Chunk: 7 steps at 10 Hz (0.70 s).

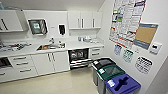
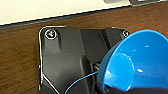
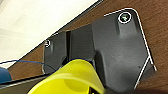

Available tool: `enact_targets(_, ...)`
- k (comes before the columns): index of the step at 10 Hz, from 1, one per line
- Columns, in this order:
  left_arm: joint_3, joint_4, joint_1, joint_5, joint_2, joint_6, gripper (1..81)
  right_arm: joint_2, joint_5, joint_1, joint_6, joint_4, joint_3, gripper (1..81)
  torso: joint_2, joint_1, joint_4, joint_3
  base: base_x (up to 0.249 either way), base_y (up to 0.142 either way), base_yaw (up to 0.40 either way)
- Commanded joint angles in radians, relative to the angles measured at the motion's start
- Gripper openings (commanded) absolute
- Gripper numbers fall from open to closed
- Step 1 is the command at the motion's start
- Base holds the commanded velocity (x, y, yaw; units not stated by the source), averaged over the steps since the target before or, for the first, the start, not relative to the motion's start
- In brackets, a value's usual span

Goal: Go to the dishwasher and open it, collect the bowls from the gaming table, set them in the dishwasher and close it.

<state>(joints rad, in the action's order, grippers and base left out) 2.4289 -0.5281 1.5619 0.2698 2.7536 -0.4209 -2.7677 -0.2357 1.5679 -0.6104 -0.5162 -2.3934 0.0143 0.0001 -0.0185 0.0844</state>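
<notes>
The head view looked down into a small kitchen. The dishwasher [image 1: 79, 58] sat under the white surface [image 1: 75, 45], between a pair of white cabinet doors [image 1: 51, 62] and a stack of drawers [image 1: 95, 52]; its door hung part-way open, showing a dark interior with racks. A sink [image 1: 50, 46] was set into the surface to the left of the dishwasher, and wall cupboards [image 1: 85, 20] hung above. Along the right wall stood three bins in a row: one with a black lid [image 1: 103, 63], one with a green lid [image 1: 111, 71] and one with a blue lid [image 1: 122, 84]. Posters [image 1: 126, 21] covered the wall above them. The floor [image 1: 50, 85] was pale. In the left wrist view a blue bowl [image 2: 140, 62] appeared close against the robot's dark plate, its hollow facing the camera, over a brown wood-grained area and a pale strip beyond; whether the left gripper was pinching it could not be told, as the fingers were not distinguishable. In the right wrist view a yellow bowl [image 3: 72, 80] appeared just as close, hollow side toward the camera, against the dark plate, and the right gripper's state could not be told either.
</notes>
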Motion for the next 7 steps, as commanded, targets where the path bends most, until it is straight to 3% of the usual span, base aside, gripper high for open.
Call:
enact_targets(1,-0.005,-0.004,-0.030,-0.024,-0.020,0.000,1.0,0.018,0.033,-0.036,0.001,-0.010,0.007,1.0,0.000,0.000,0.000,0.000,0.134,0.000,0.000)
enact_targets(7,-0.005,-0.004,-0.030,-0.024,-0.021,-0.001,1.0,0.015,0.035,-0.038,0.001,-0.012,0.007,1.0,0.000,0.000,0.000,0.000,0.134,0.000,0.000)
